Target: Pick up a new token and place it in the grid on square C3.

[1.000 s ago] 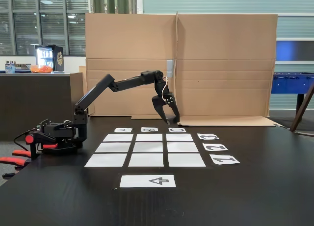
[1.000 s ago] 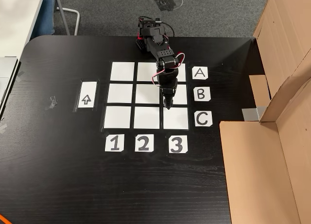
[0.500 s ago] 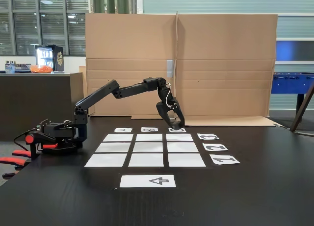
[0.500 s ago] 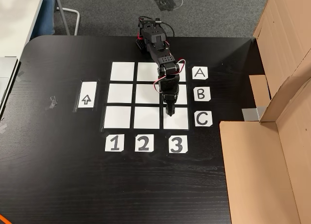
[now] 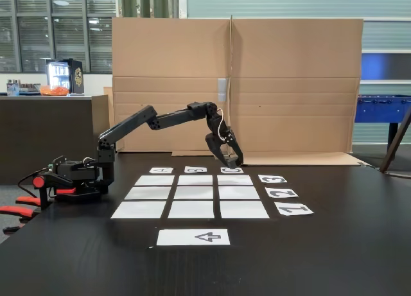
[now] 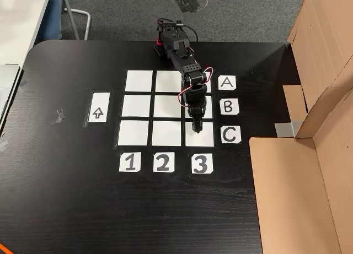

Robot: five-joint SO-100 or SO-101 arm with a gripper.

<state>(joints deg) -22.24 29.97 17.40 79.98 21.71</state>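
The grid (image 6: 165, 108) of nine white squares lies on the black table, also seen in the side fixed view (image 5: 191, 193). Square C3 (image 6: 206, 139) is the corner square between the "C" card (image 6: 230, 134) and the "3" card (image 6: 201, 163); from the side it is the far right square (image 5: 235, 180). My gripper (image 6: 197, 129) hangs over C3, a little above the paper (image 5: 235, 162). Its fingers are pinched close on a small dark lump, the token (image 5: 236, 161), which is hard to tell apart from the black fingers.
A white sheet with an arrow (image 6: 99, 107) lies beside the grid. Cardboard walls (image 6: 309, 155) stand at the table's edge past the letter cards (image 5: 231, 84). The arm's base (image 6: 168, 36) sits beside row A. A bit of tape (image 6: 59, 117) lies on the table.
The arm has stretched further out, carrying the gripper from over the B3 square to over C3 and lowering it slightly.
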